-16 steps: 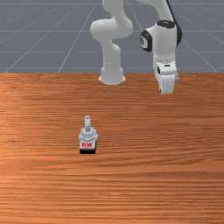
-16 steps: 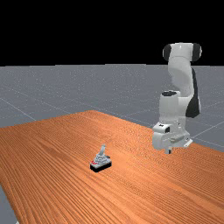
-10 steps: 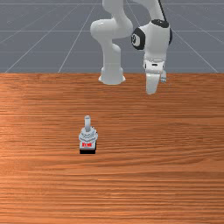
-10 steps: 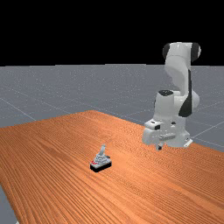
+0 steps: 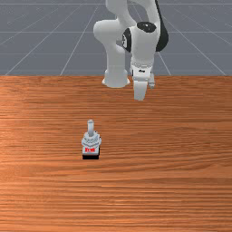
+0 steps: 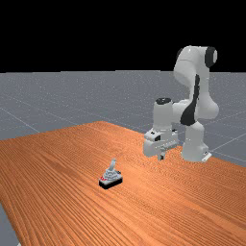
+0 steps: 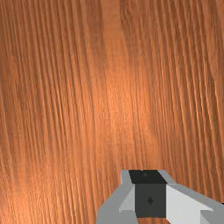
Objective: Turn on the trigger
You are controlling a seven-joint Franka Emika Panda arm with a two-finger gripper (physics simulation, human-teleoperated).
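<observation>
In the front view the gripper hangs near the table's back edge, to the right of and farther back than the joystick-like trigger. That trigger is grey, with an upright stick, red marks on its front and a black base. The far view has the gripper above the table, right of the trigger and apart from it. In the wrist view the gripper has its dark fingertips together over bare wood, with nothing held.
The wooden table spreads around the trigger. Just inside its back edge stands the arm's base. The table's far corner lies beyond the trigger in the far view.
My hand has moved toward the front view's left, which is also leftward in the far view, closer to the trigger. The trigger has stayed where it was.
</observation>
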